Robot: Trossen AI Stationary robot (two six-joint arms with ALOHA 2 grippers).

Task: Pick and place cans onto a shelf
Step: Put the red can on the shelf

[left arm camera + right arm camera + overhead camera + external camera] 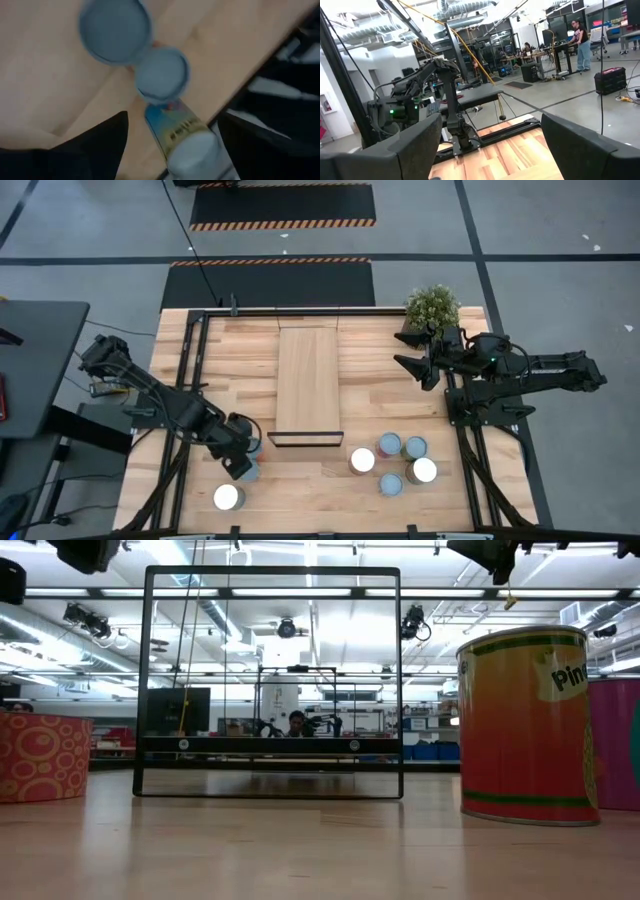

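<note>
Eight cans sit on the table [320, 500], all on the side of the shelf [308, 385] nearest the table's front edge, and none is on the shelf itself. The left gripper [243, 452] hangs low over a pair of pale blue-topped cans [250, 460] just off the shelf's front left corner. Its wrist view shows the two dark fingers [97, 145] spread wide, with one standing can [182, 140] between them and two blue tops [162, 75] just beyond the fingertips; no finger touches any of them, so it holds nothing. A white-topped can [228, 497] stands further out from that corner, towards the table edge.

Five more cans [395, 463] are grouped off the shelf's front right corner, with white, reddish and pale blue tops. The right gripper [410, 350] waits beside the shelf's far right side, its fingers [415, 145] wide apart and empty, next to a potted plant [432, 307].

The shelf is a light-wood board with a black wire frame [270, 685] at its end, lying on a pale planked tabletop. Beyond it is a workshop hall with ceiling lights, desks and people [581, 42] far off.
</note>
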